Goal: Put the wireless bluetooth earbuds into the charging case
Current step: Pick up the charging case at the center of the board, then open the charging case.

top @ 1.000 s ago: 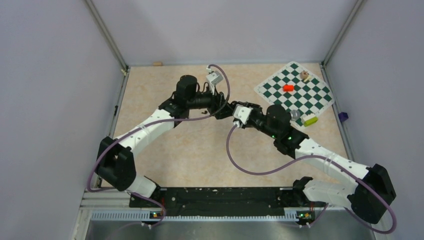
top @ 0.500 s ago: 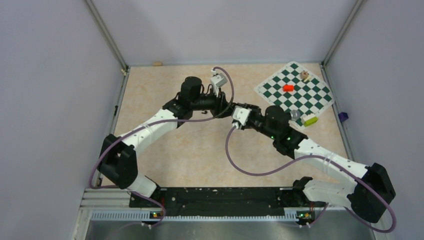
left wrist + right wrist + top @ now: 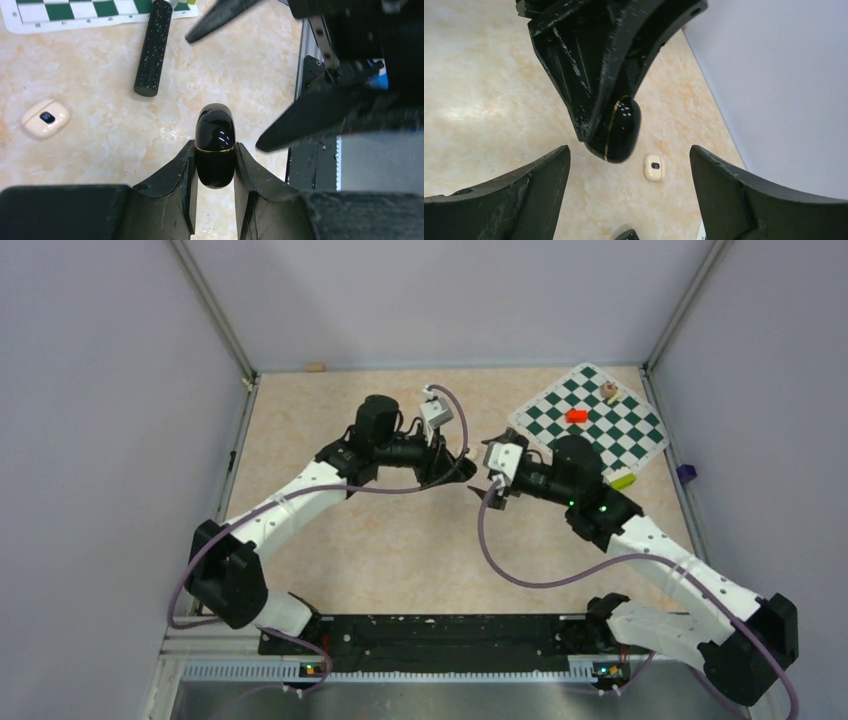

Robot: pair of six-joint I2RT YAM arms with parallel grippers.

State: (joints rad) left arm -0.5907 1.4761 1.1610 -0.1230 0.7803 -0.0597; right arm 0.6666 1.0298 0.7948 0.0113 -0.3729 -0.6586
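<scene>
The charging case (image 3: 215,131), glossy black with a thin gold seam, is held closed above the table in the left wrist view. My left gripper (image 3: 215,150) is shut on its lower half. From the right wrist camera, the case (image 3: 623,131) pokes out from the left gripper's fingers (image 3: 589,65). My right gripper (image 3: 629,152) stands open, wide apart just short of the case and touching nothing. From above, the left gripper (image 3: 455,466) and right gripper (image 3: 480,486) face each other mid-table. The earbuds are out of view.
A small cream-coloured lump (image 3: 45,117) lies on the table below the case. A long black cylinder (image 3: 151,47) lies near the green-and-white chessboard (image 3: 590,425), which carries a red piece (image 3: 576,416) and a yellow-green block (image 3: 621,480). Walls stand on three sides.
My left gripper has shut on the case. My right gripper has opened and drawn back to the right, away from the left one.
</scene>
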